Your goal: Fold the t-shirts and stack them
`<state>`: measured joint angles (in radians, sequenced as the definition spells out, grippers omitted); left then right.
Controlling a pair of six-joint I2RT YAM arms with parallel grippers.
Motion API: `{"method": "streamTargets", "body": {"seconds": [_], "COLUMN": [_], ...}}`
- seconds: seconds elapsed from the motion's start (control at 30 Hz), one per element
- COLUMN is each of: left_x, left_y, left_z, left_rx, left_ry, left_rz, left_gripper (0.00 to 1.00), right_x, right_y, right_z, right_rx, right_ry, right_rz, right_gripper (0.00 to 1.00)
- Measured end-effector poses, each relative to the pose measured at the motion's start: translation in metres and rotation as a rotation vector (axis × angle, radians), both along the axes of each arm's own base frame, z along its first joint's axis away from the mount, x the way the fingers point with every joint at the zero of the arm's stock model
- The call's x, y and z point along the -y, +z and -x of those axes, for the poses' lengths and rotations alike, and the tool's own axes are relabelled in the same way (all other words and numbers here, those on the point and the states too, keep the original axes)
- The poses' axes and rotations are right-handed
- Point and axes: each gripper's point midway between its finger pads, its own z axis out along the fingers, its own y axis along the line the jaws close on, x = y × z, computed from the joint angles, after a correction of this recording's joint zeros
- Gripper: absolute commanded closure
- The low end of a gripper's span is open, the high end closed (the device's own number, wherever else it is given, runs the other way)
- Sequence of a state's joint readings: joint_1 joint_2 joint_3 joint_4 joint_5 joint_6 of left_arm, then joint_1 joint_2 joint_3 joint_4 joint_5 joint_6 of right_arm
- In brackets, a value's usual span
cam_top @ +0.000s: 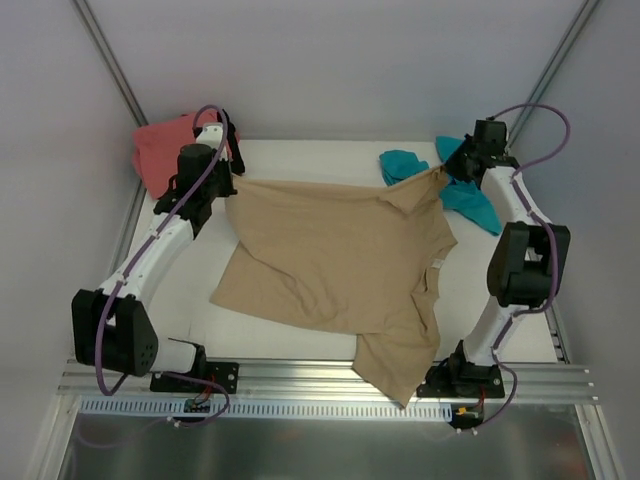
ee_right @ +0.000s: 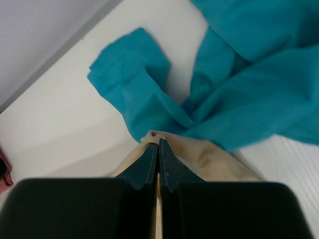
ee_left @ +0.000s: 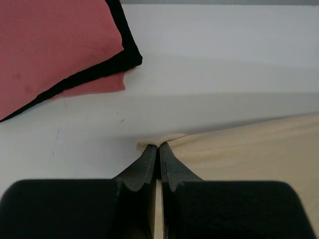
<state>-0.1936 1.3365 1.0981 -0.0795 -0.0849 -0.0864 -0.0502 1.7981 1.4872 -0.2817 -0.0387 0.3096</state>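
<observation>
The tan t-shirt [cam_top: 340, 260] lies spread over the middle of the white table, one part hanging over the near edge. My left gripper [cam_top: 232, 172] is shut on its far left corner; the left wrist view shows the tan cloth [ee_left: 239, 144] pinched at the tips [ee_left: 158, 147]. My right gripper [cam_top: 447, 170] is shut on the far right corner; the right wrist view shows the tan cloth [ee_right: 209, 157] pinched at the tips [ee_right: 158, 142]. The teal t-shirt [cam_top: 470, 195] lies crumpled at the far right [ee_right: 239, 89]. The coral-pink t-shirt [cam_top: 165, 150] lies at the far left [ee_left: 45, 50].
The table [cam_top: 310, 155] has a metal rail [cam_top: 300, 380] along its near edge. Grey walls and slanted frame bars [cam_top: 110, 70] close in the back and sides. Both arm bases stand at the near edge.
</observation>
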Motion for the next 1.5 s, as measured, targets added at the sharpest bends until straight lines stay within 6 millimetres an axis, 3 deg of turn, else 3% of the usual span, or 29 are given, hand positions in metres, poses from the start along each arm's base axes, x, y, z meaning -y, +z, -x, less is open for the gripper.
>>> {"method": "streamTargets", "body": {"seconds": [0.17,0.33,0.37,0.4,0.43,0.47,0.63,0.8,0.93,1.03,1.13,1.27,1.4,1.5], "left_x": [-0.001,0.006,0.007,0.009,0.010,0.011,0.005,-0.005,-0.009,-0.008,-0.001,0.012,0.031,0.040], "left_y": [-0.031,-0.057,-0.058,-0.059,-0.060,-0.060,-0.055,-0.042,-0.012,0.027,0.069,0.109,0.128,0.138], "left_z": [-0.041,-0.077,-0.084,-0.093,-0.099,-0.105,-0.115,-0.114,-0.106,-0.101,-0.103,-0.101,-0.084,-0.075], "left_rx": [-0.037,-0.063,-0.059,-0.053,-0.048,-0.043,-0.025,0.001,0.051,0.119,0.182,0.217,0.201,0.186], "left_ry": [0.022,0.026,0.028,0.030,0.032,0.036,0.087,0.140,0.162,0.175,0.165,0.126,0.057,0.022], "left_rz": [-0.005,0.001,0.006,0.011,0.013,0.019,0.018,-0.001,0.021,0.081,0.147,0.248,0.369,0.418], "left_gripper": [1.00,1.00,0.93,0.70,0.02,0.01,0.01,0.01,0.01,0.01,0.01,0.01,0.01,0.01], "right_x": [-0.020,-0.029,-0.030,-0.031,-0.032,-0.033,-0.026,0.002,0.027,0.053,0.079,0.105,0.117,0.117], "right_y": [0.008,0.025,0.028,0.029,0.029,0.028,0.016,0.012,0.022,0.019,-0.004,-0.054,-0.106,-0.130], "right_z": [-0.065,-0.117,-0.126,-0.133,-0.139,-0.145,-0.145,-0.113,-0.080,-0.058,-0.046,-0.038,-0.034,-0.034], "right_rx": [0.078,0.172,0.191,0.203,0.213,0.223,0.200,0.104,0.043,-0.003,-0.078,-0.199,-0.326,-0.381], "right_ry": [0.055,0.087,0.091,0.094,0.098,0.104,0.114,0.076,0.029,-0.023,-0.071,-0.119,-0.151,-0.165], "right_rz": [0.005,0.007,0.007,0.003,0.001,-0.002,0.058,0.221,0.304,0.330,0.329,0.296,0.235,0.189], "right_gripper": [1.00,0.99,0.80,0.61,0.38,0.01,0.00,0.01,0.01,0.01,0.01,0.01,0.01,0.01]}}
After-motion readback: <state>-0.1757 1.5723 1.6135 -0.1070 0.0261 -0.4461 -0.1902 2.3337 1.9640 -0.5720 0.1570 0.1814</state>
